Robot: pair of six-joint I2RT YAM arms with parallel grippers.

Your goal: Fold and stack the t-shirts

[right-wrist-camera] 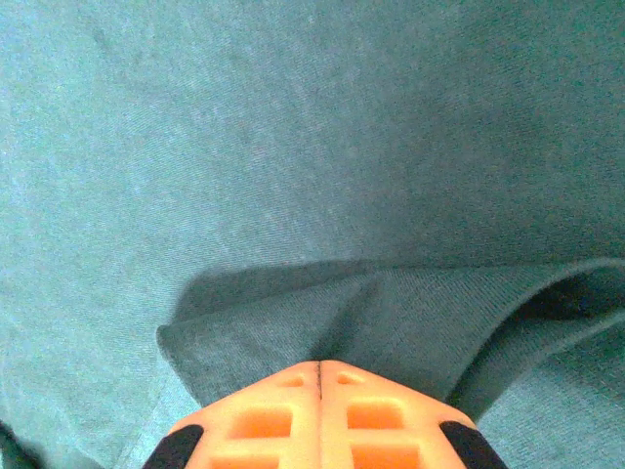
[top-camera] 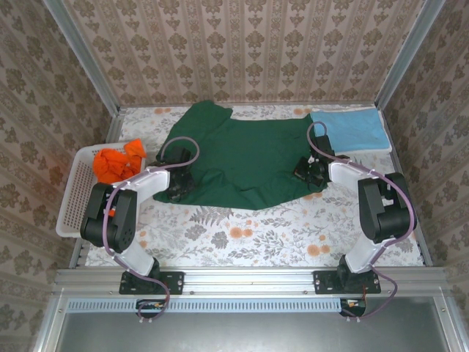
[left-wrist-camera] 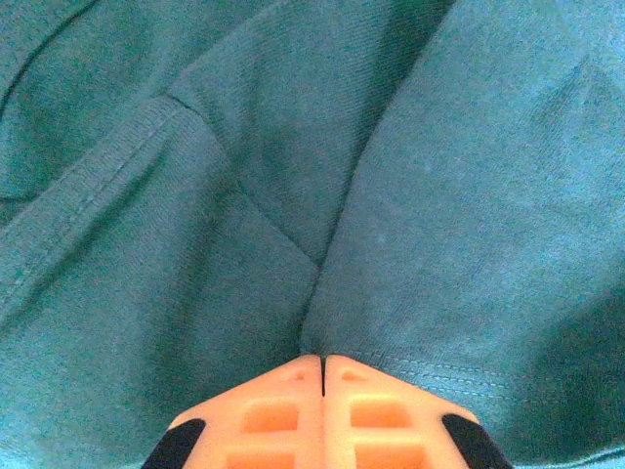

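Observation:
A dark green t-shirt [top-camera: 245, 155] lies spread across the middle of the table. My left gripper [top-camera: 178, 188] is at its lower left edge, shut on a pinched fold of the green cloth [left-wrist-camera: 322, 322]. My right gripper [top-camera: 311, 173] is at the shirt's right edge, shut on a raised flap of the same shirt [right-wrist-camera: 371, 318]. A folded light blue t-shirt [top-camera: 355, 130] lies at the back right. Crumpled orange t-shirts [top-camera: 119, 163] sit in the white basket [top-camera: 73, 205] at the left.
The table has a floral cloth [top-camera: 249, 238] with bare room in front of the green shirt. Patterned walls close in the back and sides. A metal rail [top-camera: 249, 279] runs along the near edge by the arm bases.

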